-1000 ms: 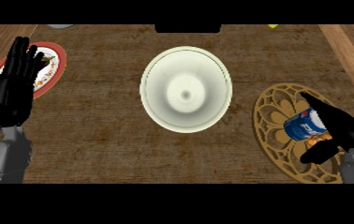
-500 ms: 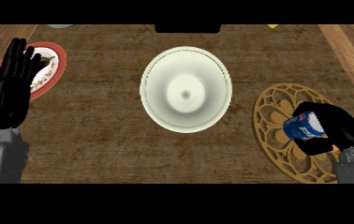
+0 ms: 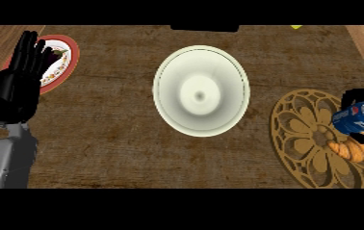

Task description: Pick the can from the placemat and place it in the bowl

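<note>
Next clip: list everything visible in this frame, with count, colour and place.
Round ceramic bowl: one, cream-white, middle of the counter.
Round openwork placemat: one, golden-tan, right side.
Cylindrical metal can: one, blue, right edge, over the placemat.
Croissant: one, orange-brown, on the placemat below the can.
Round patterned plate: one, red-rimmed, upper left, partly hidden.
Flat dark object: one, black, top edge, middle.
Small scrap: one, yellow, top right.
Wooden counter: one, brown, under everything.
Left robot hand: one, black, open, fingers up, resting at left edge.
Right robot hand: one, black, only a sliver at right edge, above the can.
</note>
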